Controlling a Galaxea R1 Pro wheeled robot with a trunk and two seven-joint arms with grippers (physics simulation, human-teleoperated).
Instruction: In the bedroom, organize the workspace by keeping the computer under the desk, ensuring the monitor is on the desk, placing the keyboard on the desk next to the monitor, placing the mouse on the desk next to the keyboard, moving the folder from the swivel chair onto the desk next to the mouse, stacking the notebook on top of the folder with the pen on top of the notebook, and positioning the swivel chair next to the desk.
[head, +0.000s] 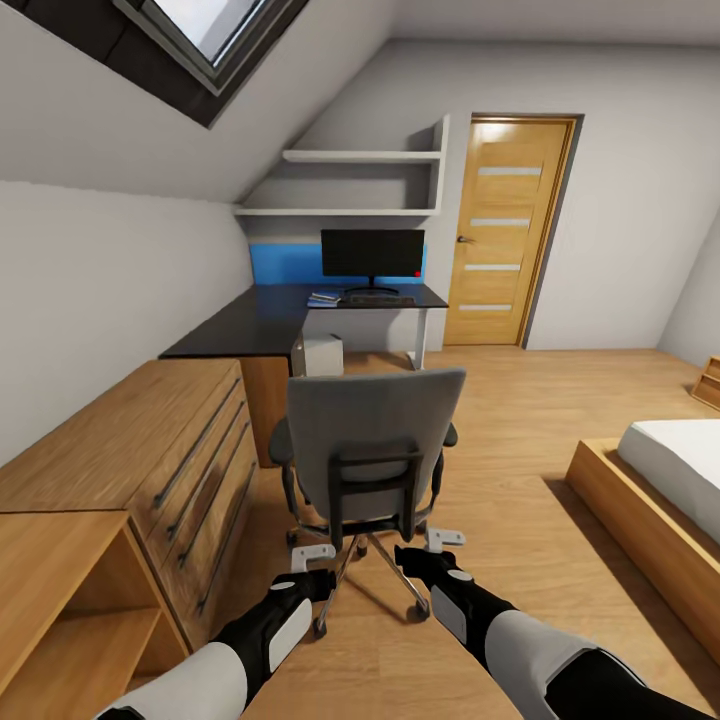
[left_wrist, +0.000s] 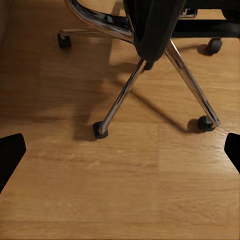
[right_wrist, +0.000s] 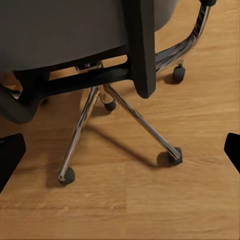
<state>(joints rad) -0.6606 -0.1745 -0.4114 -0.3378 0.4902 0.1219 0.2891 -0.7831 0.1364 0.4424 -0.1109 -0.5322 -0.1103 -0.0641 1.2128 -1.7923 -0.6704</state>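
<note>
Both pincers are spread and hold nothing: the left pincer (head: 318, 583) and the right pincer (head: 412, 562) hang low behind the swivel chair (head: 368, 440), apparently lined up to push it forward. The chair stands just ahead of them, back toward them, well short of the counter (head: 270, 318). Beyond, on the counter, sit the monitor (head: 372, 253), the keyboard (head: 380, 299) at its base and the folder (head: 323, 298) beside that; the computer (head: 322, 354) sits underneath. A wooden dresser (head: 150, 440) flanks the left pincer; a bed (head: 665, 475) lies off past the right one.

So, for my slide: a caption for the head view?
Both grippers open behind the swivel chair, facing the desk and monitor.
</note>
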